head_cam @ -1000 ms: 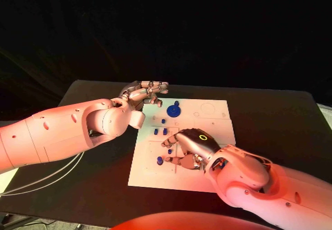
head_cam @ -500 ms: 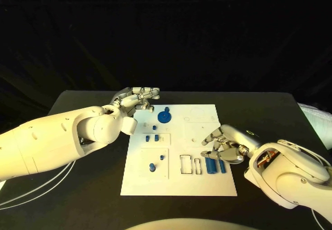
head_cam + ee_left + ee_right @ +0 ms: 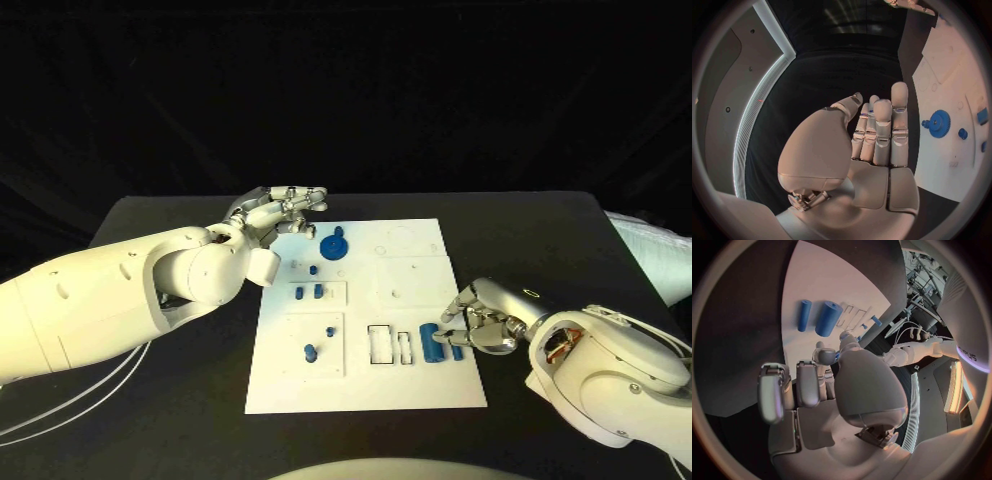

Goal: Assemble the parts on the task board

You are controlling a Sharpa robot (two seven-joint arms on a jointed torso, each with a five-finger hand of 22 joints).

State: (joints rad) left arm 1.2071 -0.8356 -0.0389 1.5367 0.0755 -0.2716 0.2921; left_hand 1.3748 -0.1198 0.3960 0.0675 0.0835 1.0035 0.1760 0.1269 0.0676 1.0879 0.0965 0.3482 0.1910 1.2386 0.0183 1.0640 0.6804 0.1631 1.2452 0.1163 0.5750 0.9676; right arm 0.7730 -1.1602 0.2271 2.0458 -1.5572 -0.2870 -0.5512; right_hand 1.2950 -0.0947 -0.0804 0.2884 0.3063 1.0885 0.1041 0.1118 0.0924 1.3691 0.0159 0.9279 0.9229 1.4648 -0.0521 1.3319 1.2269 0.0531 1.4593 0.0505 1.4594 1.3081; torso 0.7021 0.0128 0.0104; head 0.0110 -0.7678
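Right hand (image 3: 480, 325), fingers curled, is partly hiding two blue cylinders (image 3: 433, 344) on the task board (image 3: 418, 385); whether it grips one is unclear. Left hand (image 3: 280, 211) is hovering, fingers pressed together, holding nothing.

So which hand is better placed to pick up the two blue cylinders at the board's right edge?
Probably the right hand: it sits at the task board's right edge, its fingers right next to the blue cylinders. The left hand is beyond the board's far left corner, nearer the blue gear.
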